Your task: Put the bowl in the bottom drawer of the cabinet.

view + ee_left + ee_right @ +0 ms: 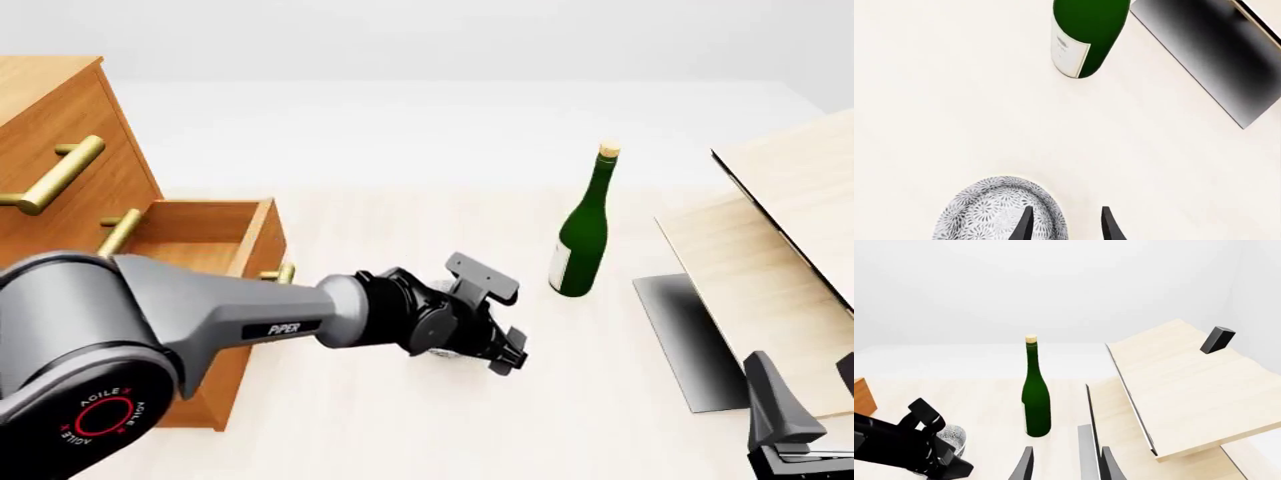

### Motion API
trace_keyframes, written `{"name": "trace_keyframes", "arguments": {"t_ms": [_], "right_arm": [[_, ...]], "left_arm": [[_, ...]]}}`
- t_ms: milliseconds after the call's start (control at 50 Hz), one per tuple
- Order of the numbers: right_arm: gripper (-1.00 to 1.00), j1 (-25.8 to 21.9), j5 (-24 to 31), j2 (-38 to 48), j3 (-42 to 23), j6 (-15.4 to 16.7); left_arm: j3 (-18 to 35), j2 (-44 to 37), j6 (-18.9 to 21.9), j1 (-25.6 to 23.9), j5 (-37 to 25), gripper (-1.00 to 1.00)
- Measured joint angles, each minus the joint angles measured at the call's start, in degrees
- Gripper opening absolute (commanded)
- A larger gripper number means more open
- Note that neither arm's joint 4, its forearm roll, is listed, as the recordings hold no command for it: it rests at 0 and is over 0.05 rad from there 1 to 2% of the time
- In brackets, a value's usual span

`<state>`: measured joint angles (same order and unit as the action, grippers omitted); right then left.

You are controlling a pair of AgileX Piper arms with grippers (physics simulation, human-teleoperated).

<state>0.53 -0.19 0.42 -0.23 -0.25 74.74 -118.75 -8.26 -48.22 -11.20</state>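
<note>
The left arm (200, 310) is showing two readable marks in the front view. "PIPER" is standing in small white letters on the grey link of the arm, just behind the black wrist. "AGILE" is curving in red letters around the round black joint cap at the arm's base, followed by a red mark that is too small to tell for certain.

The bottle (1084, 35) is carrying a white label with small dark print on it in the left wrist view, but that print is staying blurred and cannot be read.
</note>
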Motion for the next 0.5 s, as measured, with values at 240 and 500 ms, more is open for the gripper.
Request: {"name": "trace_keyframes", "arguments": {"t_ms": [240,500], "right_arm": [[1.00,0.0,0.0,0.0,0.0,0.0],[1.00,0.0,0.0,0.0,0.0,0.0]], "left_arm": [[-0.5,-0.6,-1.0,-0.4,1.1,1.00],[-1.0,-0.8,-1.7,-0.4,1.7,-1.00]]}}
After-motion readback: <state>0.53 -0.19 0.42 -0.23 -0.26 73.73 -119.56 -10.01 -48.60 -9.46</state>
